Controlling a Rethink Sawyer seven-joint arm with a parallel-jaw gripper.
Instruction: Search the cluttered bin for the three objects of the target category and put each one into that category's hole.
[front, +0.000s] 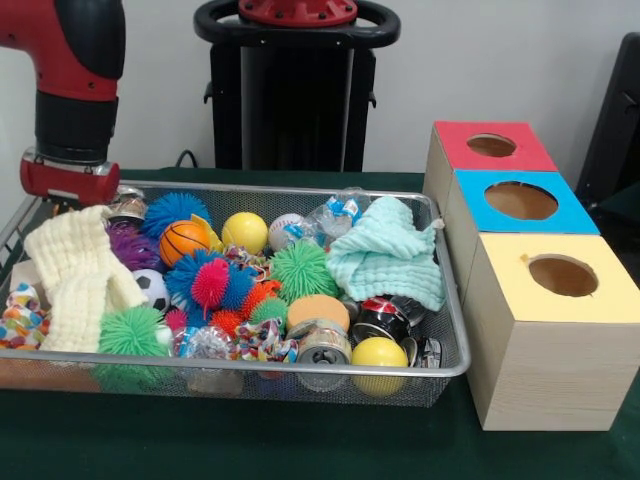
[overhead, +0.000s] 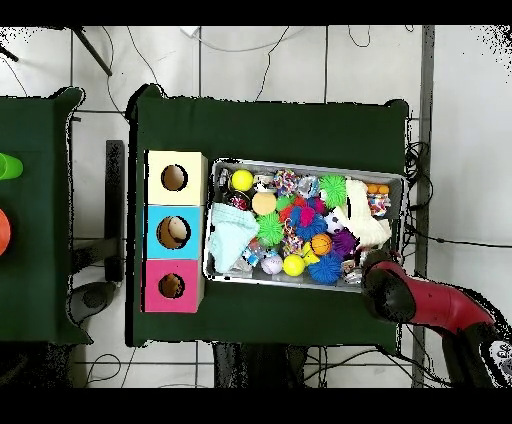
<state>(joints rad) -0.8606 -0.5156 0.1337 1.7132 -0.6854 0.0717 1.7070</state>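
A wire mesh bin (front: 455, 360) (overhead: 305, 165) holds a jumble of toys. In it lie a yellow ball (front: 245, 232), a basketball (front: 184, 241), a baseball (front: 286, 230), green spiky balls (front: 303, 270), crushed cans (front: 324, 346), a cream cloth (front: 75, 275) and a mint cloth (front: 385, 250) (overhead: 232, 232). Three boxes stand beside the bin, each with a round hole: red (front: 491, 146) (overhead: 171, 286), blue (front: 520, 201) (overhead: 173, 232) and yellow (front: 562, 275) (overhead: 174, 178). My gripper (front: 70, 185) (overhead: 380, 272) hangs low over the bin's corner, just behind the cream cloth. Its tip is hidden.
The red and black arm (overhead: 440, 305) reaches in over the bin's corner. A dark green cloth (front: 300, 440) covers the table. The boxes stand tight against the bin's side, taller than its rim.
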